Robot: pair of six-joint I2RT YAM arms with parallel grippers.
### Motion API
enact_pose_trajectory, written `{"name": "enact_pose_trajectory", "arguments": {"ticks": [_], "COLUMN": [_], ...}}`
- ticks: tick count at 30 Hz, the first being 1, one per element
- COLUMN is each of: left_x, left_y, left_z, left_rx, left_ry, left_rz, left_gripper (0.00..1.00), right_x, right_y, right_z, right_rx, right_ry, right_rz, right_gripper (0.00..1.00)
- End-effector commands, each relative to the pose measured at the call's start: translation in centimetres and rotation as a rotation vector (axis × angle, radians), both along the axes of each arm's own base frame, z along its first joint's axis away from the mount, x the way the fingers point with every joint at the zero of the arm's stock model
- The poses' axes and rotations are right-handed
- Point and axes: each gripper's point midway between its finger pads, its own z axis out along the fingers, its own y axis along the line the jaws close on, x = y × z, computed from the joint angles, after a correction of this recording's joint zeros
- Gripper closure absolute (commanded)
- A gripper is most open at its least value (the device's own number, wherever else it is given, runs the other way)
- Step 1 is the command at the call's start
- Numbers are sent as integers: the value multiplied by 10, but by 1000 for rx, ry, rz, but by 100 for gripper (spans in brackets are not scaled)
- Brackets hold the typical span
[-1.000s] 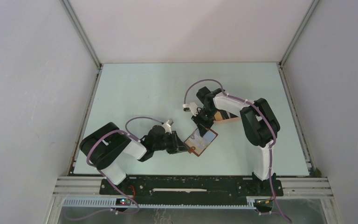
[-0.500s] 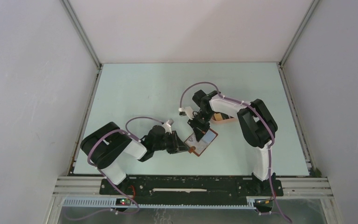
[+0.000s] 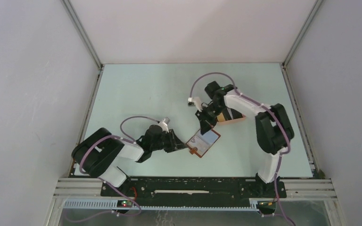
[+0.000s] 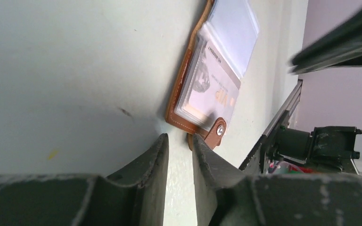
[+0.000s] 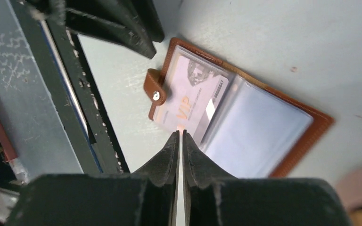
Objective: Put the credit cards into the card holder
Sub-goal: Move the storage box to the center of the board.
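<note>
The brown leather card holder (image 3: 203,142) lies open on the table between my two grippers, clear sleeves up. A pale credit card (image 5: 188,94) printed "VIP" sits inside the sleeve beside the snap tab (image 5: 154,92). In the left wrist view the holder (image 4: 181,89) and that card (image 4: 212,89) show too. My left gripper (image 4: 179,137) rests low on the table just short of the tab, slightly open, with bare table between its fingers. My right gripper (image 5: 180,133) hovers over the card's edge, jaws together but for a hairline gap, holding nothing.
A pink tray (image 3: 233,118) sits just behind the holder under my right arm, with something tan (image 3: 223,117) in it. Its rim (image 5: 358,188) shows in the right wrist view. The black rail (image 5: 70,94) runs along the table's near edge.
My right arm swung its elbow out to the right, its gripper staying over the holder's far end. The left arm drew back slightly leftward. Its jaws eased apart a little.
</note>
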Motion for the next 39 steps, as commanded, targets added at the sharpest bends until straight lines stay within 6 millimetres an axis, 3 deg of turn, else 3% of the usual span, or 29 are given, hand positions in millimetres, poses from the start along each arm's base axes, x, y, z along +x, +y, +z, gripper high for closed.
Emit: {"name": "enact_pose_trajectory", "arguments": {"ticks": [1,6,13,16,20,24,32,39], "left_x": [9,29,61,67,68,69,65,63], "left_y": [24,36,49,59,69,80,100,103], "left_z": [3,38,144,177,204,213,204,191], "left_rx": [99,208,288,300,292,280,310,306], "left_ry": [-112,-303,-726,-849,-936,-921,-912,-899], "left_rz": [13,-9,7,53,119,201,280,292], "left_gripper": [68,66,60,50,30,10,6,4], "right_x": [10,32,85,103,124,143,164,168], "right_y": [-6,-27,-85,-108,-124,-123,-110,-114], "right_z": [67,101,125,119,87,58,11,1], "right_rx": [189,234,187,117,-19,-156,-394,-463], "right_ry": [-165,-314,-462,-502,-521,-525,-619,-647], "right_rz": [30,-54,-343,-449,-540,-646,-725,-734], "right_gripper": [86,83,70,63,57,54,45,44]}}
